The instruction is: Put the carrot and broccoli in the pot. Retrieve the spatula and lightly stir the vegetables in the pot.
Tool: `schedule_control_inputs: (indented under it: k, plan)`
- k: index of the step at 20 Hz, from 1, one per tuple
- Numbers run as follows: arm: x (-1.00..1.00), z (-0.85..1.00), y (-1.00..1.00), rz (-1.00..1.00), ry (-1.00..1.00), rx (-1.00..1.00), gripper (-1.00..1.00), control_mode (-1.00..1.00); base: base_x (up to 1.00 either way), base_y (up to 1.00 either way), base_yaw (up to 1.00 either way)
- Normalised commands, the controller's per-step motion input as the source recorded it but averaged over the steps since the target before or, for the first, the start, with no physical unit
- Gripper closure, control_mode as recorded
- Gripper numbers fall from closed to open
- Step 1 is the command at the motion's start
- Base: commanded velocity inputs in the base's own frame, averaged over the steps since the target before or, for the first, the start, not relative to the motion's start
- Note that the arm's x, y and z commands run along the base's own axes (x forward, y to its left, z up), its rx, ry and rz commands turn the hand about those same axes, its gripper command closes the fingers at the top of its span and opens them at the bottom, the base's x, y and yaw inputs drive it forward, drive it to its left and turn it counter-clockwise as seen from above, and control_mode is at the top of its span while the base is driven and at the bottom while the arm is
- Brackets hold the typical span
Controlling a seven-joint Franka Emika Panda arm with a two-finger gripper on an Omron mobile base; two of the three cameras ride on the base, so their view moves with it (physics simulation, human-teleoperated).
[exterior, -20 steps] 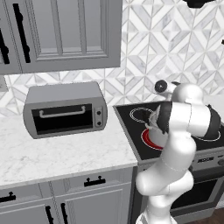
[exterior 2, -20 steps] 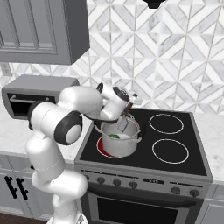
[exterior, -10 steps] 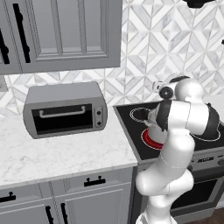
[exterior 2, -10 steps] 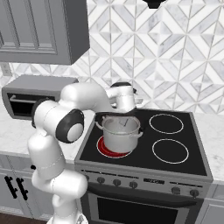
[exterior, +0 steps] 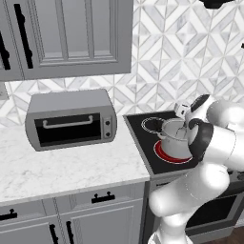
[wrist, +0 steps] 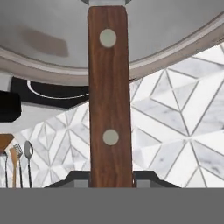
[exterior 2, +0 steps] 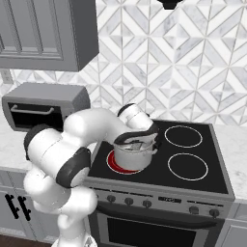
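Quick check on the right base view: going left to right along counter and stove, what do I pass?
Toaster oven → pot on the red-glowing burner, with the arm bent over it → the two unlit burners on the stove's right side.

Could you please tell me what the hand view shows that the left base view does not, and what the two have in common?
The hand view alone shows the spatula, its wooden handle running up from between the fingers into the pot, and a set of hanging utensils at lower left. The left base view alone shows the toaster oven on the marble counter, the grey cabinets and the glowing red burner. Both show the pot, the black cooktop and the tiled backsplash.
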Motion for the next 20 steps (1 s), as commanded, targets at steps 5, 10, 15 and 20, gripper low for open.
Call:
schedule_control_inputs:
  k: [5,10,15,20]
  plan:
    - [-0.03,-0.31,0.51,0.00,-0.05,0.00,1.00,-1.00,0.00,0.00,0.00]
    - [0.04,-0.03,0.42,0.00,0.11,-0.07,1.00,-1.00,0.00,0.00,0.00]
    - [0.00,-0.06,0.15,0.00,0.04,-0.02,1.00,-1.00,0.00,0.00,0.00]
    - [-0.01,-0.14,0.12,0.01,0.08,-0.04,1.00,-1.00,0.00,0.00,0.00]
